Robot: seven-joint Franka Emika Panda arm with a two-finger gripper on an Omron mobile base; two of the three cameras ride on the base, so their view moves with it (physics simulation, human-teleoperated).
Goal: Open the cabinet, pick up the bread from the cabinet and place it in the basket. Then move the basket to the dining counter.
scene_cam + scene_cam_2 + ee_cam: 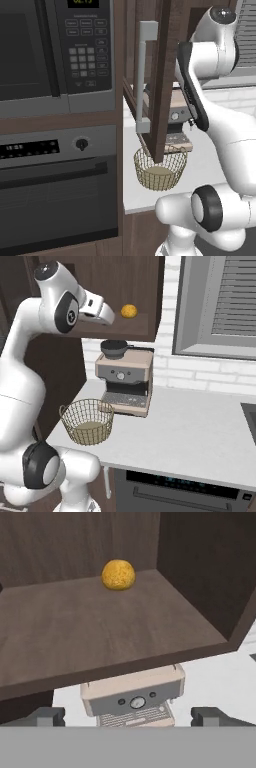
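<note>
The cabinet (pixel 100 632) stands open, its door (pixel 164 75) swung out edge-on with the long silver handle (pixel 145 75). The bread (pixel 118 574), a small yellow-orange lump, lies toward the back of the cabinet's bottom shelf; it is also on that shelf as bread (pixel 129 311). My gripper (pixel 129 717) is open, its fingertips (pixel 47 716) wide apart with nothing between them, and it hangs in front of the shelf edge, short of the bread. The wire basket (pixel 87 421) sits empty on the white worktop below, also seen as basket (pixel 159 170). The dining counter is out of view.
A beige coffee machine (pixel 125 381) stands on the worktop under the cabinet, just behind the basket. A microwave (pixel 55 50) and an oven (pixel 55 190) fill the wall left of the door. A window (pixel 220 306) is at the right, with bare worktop (pixel 190 436) beneath it.
</note>
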